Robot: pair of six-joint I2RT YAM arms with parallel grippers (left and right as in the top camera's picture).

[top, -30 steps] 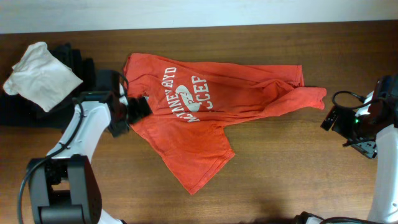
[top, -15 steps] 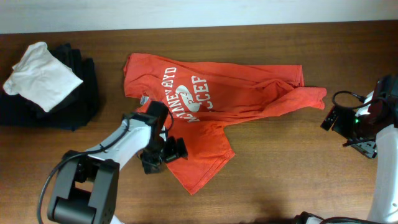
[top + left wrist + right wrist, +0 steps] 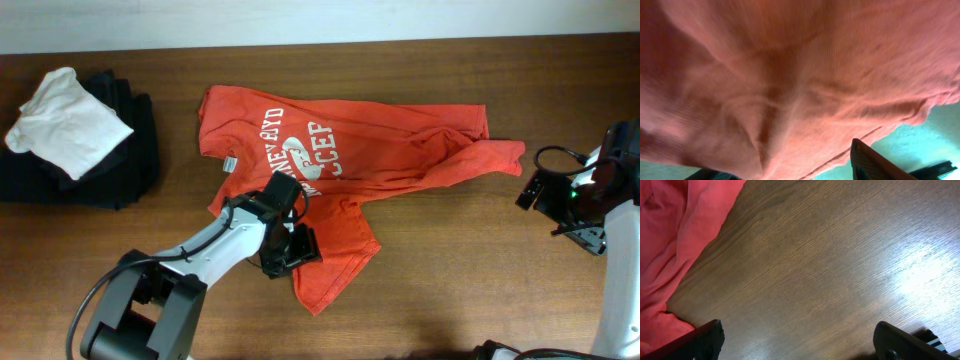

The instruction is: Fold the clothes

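I see the shirt (image 3: 340, 160) lying crumpled across the middle of the counter (image 3: 450, 290), orange-red, with its white lettering (image 3: 290, 145) face up and left of centre. One end reaches right in a rumpled strip, and a broad flap hangs down toward the near edge. A small white tag (image 3: 228, 163) shows at its left edge.

My left pincer (image 3: 292, 246) is down on that near flap, just below the lettering, with the arm coming in from the near left. Through the left wrist camera almost all I get is orange-red knit, very close and creased, with a hem running along the bottom. One dark finger (image 3: 867, 161) pokes up at the lower right. The pincer is still part open, not clenched on the cloth but only resting against it.

My right pincer (image 3: 532, 190) sits at the right edge of the counter, just beyond the shirt's right tip and not touching it. It is released: in the right wrist view its fingers (image 3: 700, 337) stand wide apart over bare wood, with the shirt's edge at the left.

At the far left, well apart from the shirt, a white cloth (image 3: 65, 125) lies bunched on a black pile (image 3: 125, 160).
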